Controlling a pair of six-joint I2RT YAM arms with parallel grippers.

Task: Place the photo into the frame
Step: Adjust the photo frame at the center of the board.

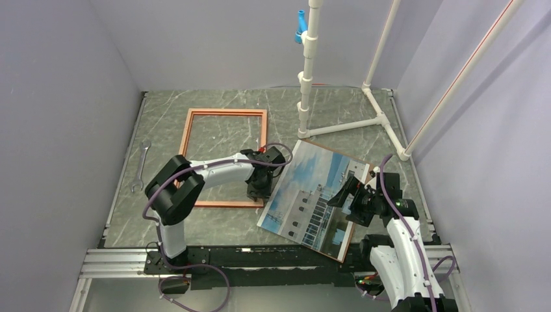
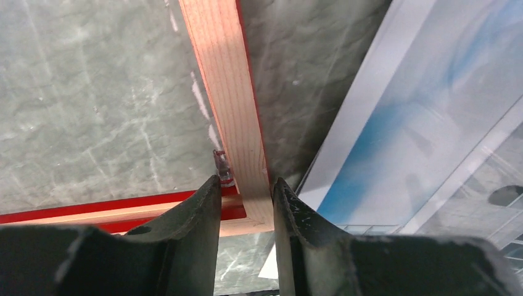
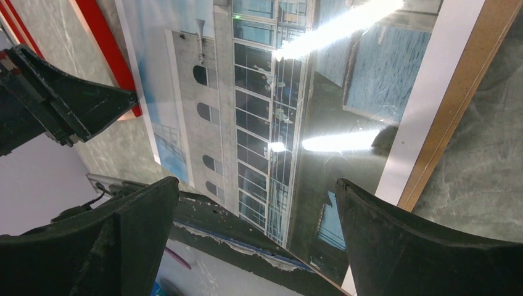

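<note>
While the left gripper (image 2: 247, 185) holds its jaws close on either side of the frame's (image 2: 228, 92) pale wooden rail, seemingly pinching it right at the corner low in the middle of the left wrist view, the right gripper (image 3: 256, 185) hangs with its jaws spread wide and nothing between them. Under those open jaws lies the photo (image 3: 259, 92), picture side up, its white border resting on a brown backing board (image 3: 459, 105) that shows as a strip along the right of that view. From above, the frame lies flat on the table (image 1: 130, 221) at centre left, orange-brown face up. The left gripper is at its lower right corner. The photo sits at lower right, turned askew, its nearest corner just beside that same frame corner and its lowest corner reaching over the dark rail at the bottom. A wrench (image 1: 140, 168) lies well apart at far left. The photo is not yet in the frame. The step in hand looks like shifting the frame by its corner while the other arm waits, nearly still. Next, the right gripper would need to come down on one edge of the photo and catch the thin sheet without the board. It would then carry it up and left in the overhead view and square it to the opening, since the two now sit at different angles.
</note>
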